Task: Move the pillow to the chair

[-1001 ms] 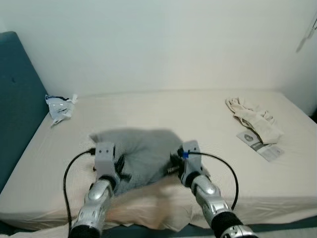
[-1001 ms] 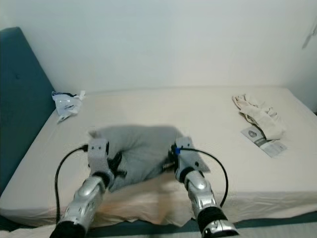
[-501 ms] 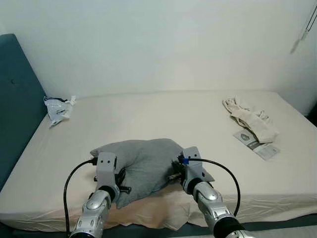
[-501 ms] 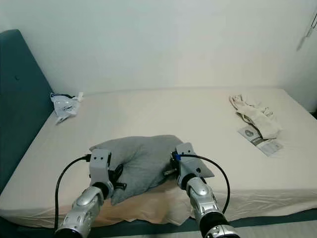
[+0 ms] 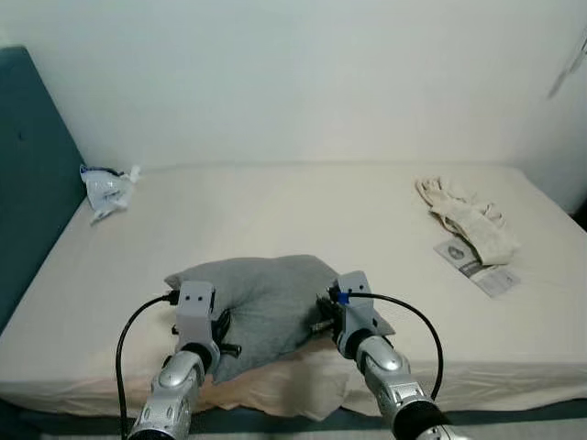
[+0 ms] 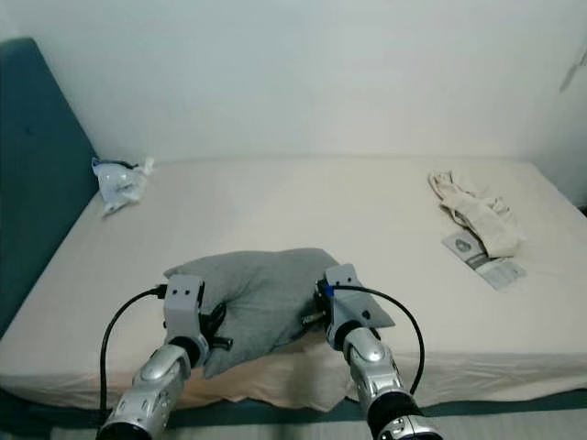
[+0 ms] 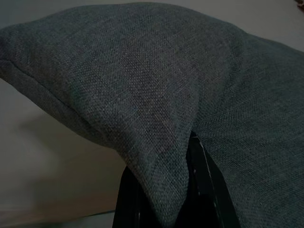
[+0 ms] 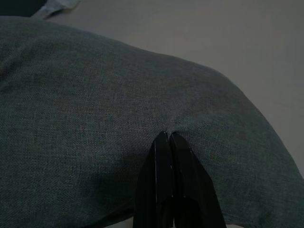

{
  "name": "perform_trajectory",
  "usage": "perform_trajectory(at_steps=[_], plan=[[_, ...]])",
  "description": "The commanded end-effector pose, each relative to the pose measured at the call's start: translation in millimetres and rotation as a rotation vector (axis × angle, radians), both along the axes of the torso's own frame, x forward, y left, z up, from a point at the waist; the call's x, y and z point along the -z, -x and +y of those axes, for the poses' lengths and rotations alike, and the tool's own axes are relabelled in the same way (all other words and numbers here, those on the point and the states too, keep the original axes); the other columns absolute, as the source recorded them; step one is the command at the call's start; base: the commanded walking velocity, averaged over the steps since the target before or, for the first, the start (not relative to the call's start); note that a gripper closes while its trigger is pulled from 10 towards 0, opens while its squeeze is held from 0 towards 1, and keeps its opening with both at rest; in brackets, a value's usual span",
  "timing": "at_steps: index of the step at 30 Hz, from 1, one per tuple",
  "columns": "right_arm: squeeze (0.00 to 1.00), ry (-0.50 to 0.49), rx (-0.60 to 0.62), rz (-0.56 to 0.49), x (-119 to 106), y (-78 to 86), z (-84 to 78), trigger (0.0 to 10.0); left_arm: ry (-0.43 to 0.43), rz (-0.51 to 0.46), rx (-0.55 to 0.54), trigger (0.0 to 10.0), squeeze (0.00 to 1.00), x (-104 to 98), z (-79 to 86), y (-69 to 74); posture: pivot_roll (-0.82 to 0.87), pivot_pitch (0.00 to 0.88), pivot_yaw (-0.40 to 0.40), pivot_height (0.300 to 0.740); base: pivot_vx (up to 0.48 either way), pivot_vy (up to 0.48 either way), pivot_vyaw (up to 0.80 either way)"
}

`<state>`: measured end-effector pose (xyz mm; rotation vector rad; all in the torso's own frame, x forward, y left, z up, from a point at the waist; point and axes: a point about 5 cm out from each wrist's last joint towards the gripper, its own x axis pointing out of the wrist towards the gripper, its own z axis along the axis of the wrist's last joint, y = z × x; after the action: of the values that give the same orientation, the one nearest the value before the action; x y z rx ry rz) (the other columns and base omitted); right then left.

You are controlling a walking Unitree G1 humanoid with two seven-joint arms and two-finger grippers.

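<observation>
Head view: both claws pinch the grey pillow (image 5: 261,298) at the near edge of the bed (image 5: 303,211).
The left claw (image 7: 166,199) is clamped on a fold of fabric; the right claw (image 8: 166,156) has its fingers pressed together on the cloth, though how much it has caught is hard to tell. To lift well, raise both arms evenly, keep both pinches firm and clear the mattress before turning away. No chair is visible.
</observation>
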<state>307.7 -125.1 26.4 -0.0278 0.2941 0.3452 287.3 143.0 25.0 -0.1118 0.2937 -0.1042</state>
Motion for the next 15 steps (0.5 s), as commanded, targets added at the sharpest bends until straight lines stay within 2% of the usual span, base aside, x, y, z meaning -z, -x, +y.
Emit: perform_trajectory(at_steps=[1,7,15], plan=[[0.00,-0.011,0.022,-0.028,-5.1,-4.2,-4.7,10.0,-0.006,-0.004,-0.073,10.0,0.00,-1.6,12.3,-2.7,0.04,0.063,-0.018,0.740,0.000,0.000,0.00],[0.00,-0.004,0.017,-0.020,-5.2,-5.2,-5.2,10.0,0.021,-0.001,-0.090,10.0,0.00,-5.1,14.2,-8.3,0.04,0.067,-0.021,0.740,0.000,0.000,0.00],[0.00,-0.001,0.009,-0.015,-4.8,-5.4,-4.4,10.0,0.017,0.000,-0.087,10.0,0.00,-5.5,12.9,-9.6,0.04,0.067,-0.024,0.740,0.000,0.000,0.00]])
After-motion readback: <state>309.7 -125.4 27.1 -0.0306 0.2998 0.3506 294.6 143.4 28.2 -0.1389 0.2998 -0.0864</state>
